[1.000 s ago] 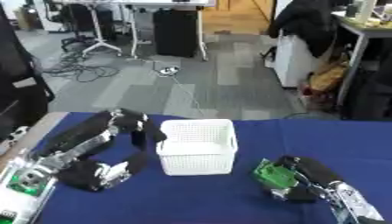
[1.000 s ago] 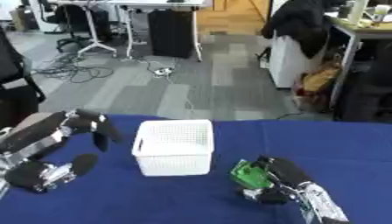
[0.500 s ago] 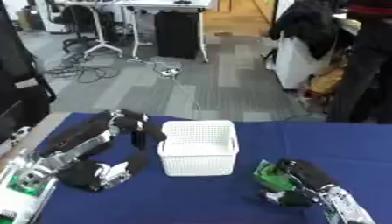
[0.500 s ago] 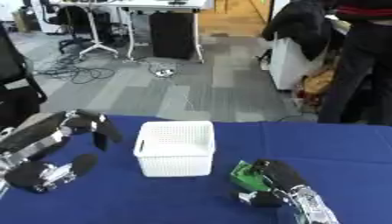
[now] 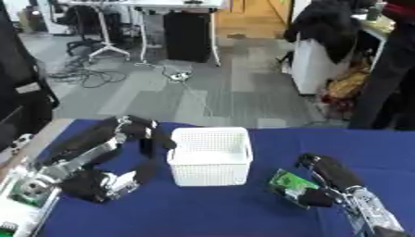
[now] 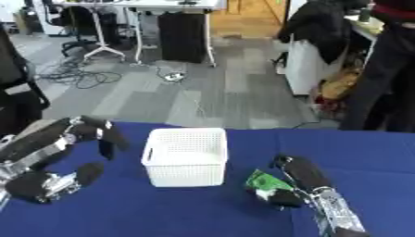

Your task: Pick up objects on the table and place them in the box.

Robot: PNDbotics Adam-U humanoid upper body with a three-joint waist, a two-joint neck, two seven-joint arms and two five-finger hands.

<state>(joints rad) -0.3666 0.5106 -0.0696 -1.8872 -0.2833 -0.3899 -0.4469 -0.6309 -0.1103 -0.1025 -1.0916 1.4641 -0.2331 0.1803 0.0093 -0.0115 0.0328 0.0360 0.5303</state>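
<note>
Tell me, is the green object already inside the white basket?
No, the green object sits on the blue table to the right of the white basket, with the right hand curled around it.

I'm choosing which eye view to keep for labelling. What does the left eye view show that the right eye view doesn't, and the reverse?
Only the left eye view shows a pale device with green parts at the lower left table edge. Only the right eye view shows extra blue cloth right of the right hand. Both share the white basket, the green object in the right hand, and the left hand open beside the basket.
</note>
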